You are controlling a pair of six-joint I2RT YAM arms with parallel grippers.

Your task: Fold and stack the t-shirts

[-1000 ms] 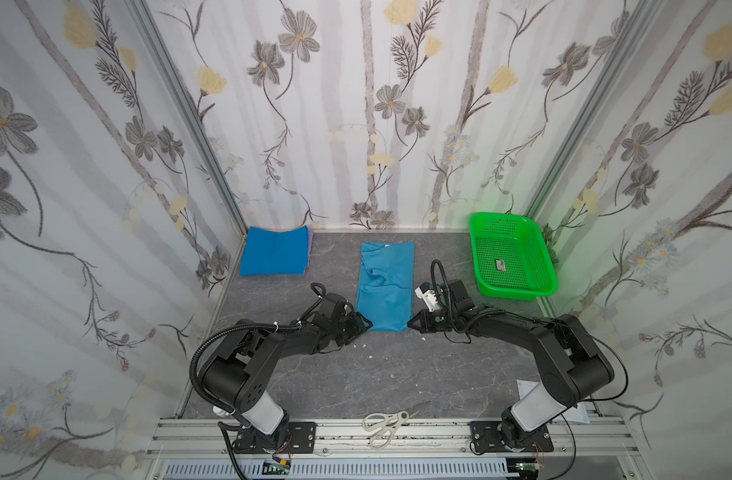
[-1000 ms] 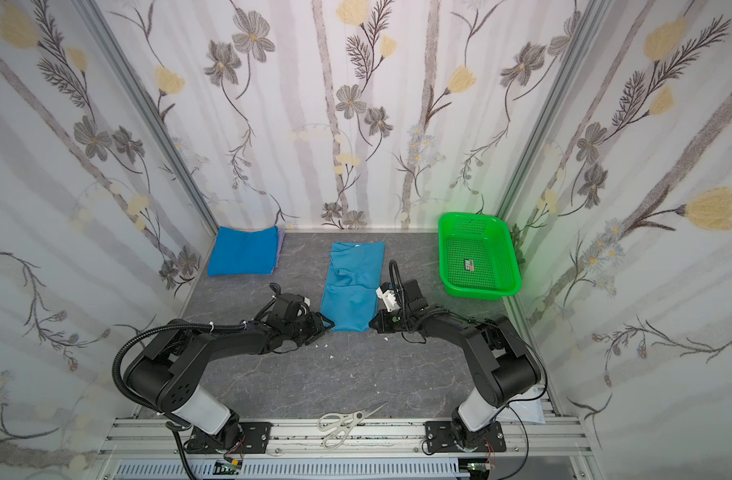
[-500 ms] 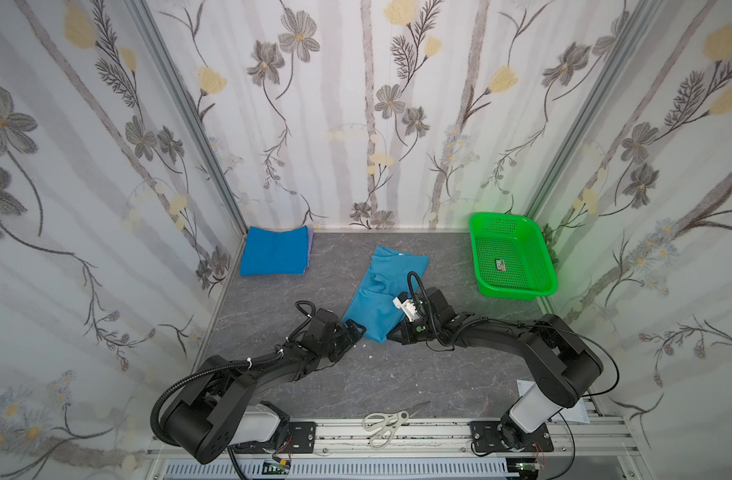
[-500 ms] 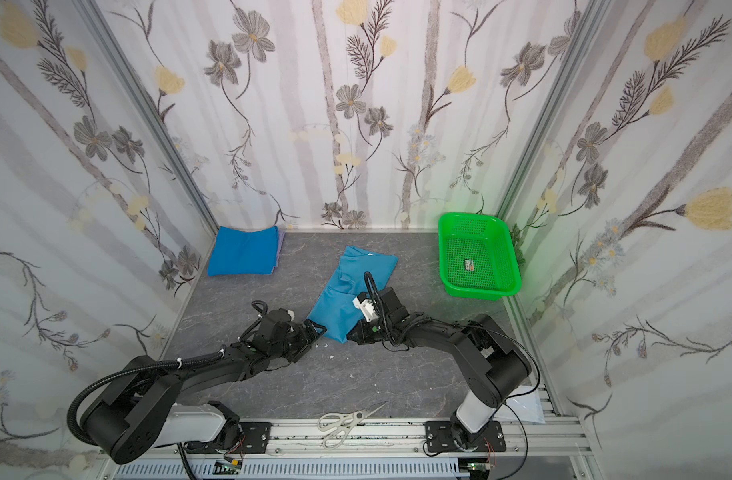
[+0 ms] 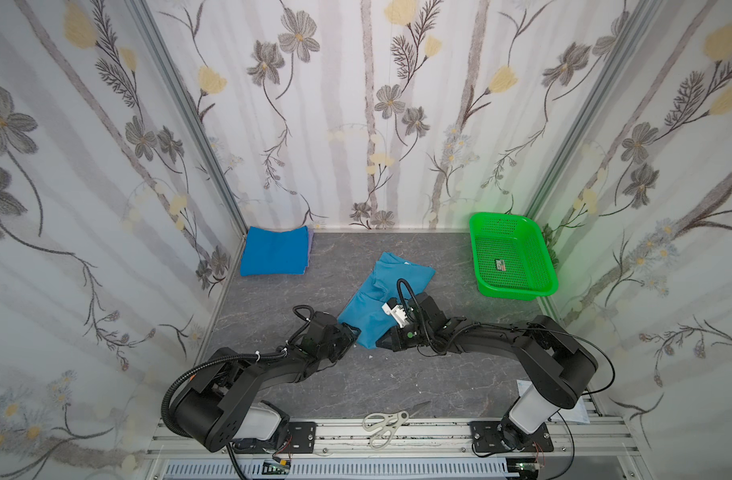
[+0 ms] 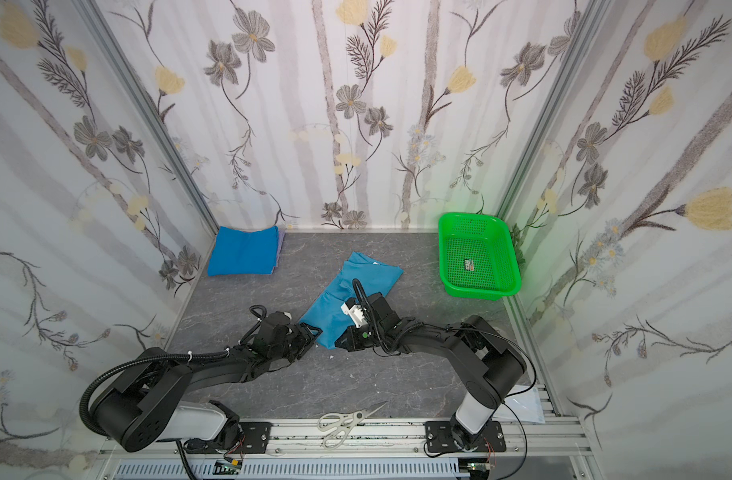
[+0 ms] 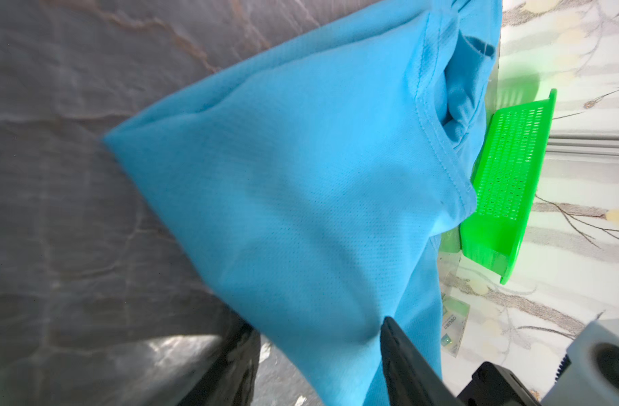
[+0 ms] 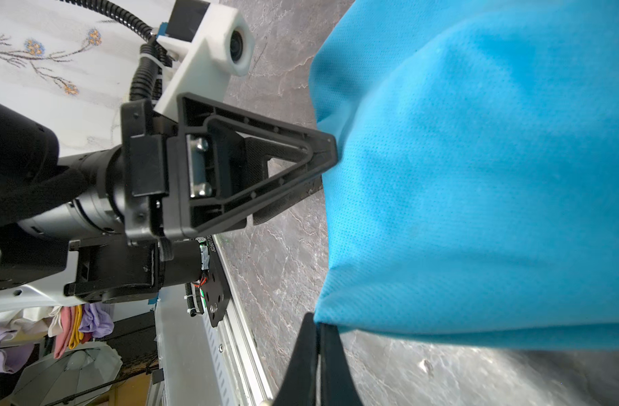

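My right pincer (image 8: 317, 334) is clamped tight on the near corner of the light sky-blue t-shirt (image 5: 381, 286), the cloth hanging taut from that pinch. My left pincer (image 8: 322, 175) sits just beside it at the same hem. Its jaws stand apart with the edge between them, so I see no firm hold there. A second ago this shirt lay straight as a narrow strip pointing at the back wall, with one pincer at each near corner. Now its near end is drawn toward me and to my left, my two pincers stand closer together, and the whole shirt lies skewed across the grey table (image 5: 356, 382), its collar end slanting toward the green basket (image 5: 518, 293). My left arm, raised before, now stretches low along the table. I judge the lengthwise fold done and the cross fold only starting. With one corner truly held, the hem may trail unevenly unless my left closes first. The folded stack (image 5: 273, 253) in the back left corner and the scissors (image 5: 387, 422) on the front rail lie as before.
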